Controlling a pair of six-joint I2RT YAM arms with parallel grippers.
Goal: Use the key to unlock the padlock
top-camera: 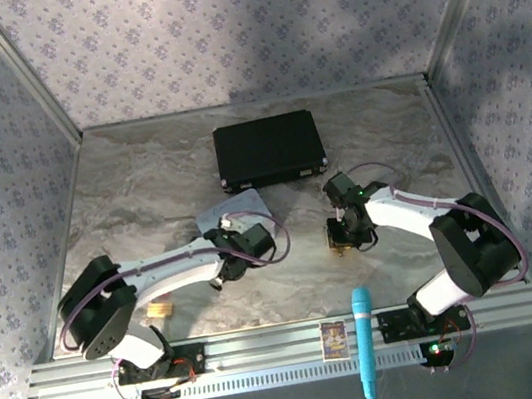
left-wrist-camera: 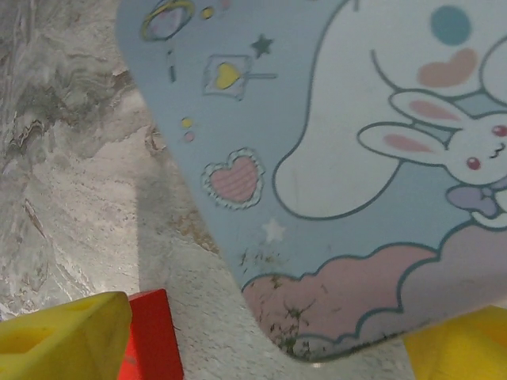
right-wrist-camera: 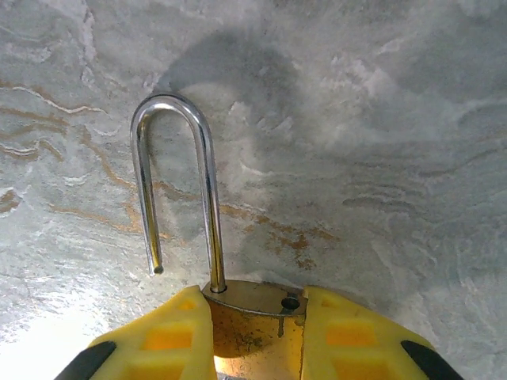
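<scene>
**Padlock held, shackle sprung**

The right gripper (right-wrist-camera: 255,344) is clamped on the padlock (right-wrist-camera: 252,299), with its yellow fingers (right-wrist-camera: 162,340) pressed to both sides of the brass body. The shackle (right-wrist-camera: 207,206) sticks out from the body. One leg is seated and the other end is free of its hole. The padlock is right of the table's (top-camera: 141,179) centre, toward the near edge. The left gripper (left-wrist-camera: 261,356) is spread wide and holds nothing, over a rounded corner of the tin (left-wrist-camera: 356,158) near the table's centre.
</scene>
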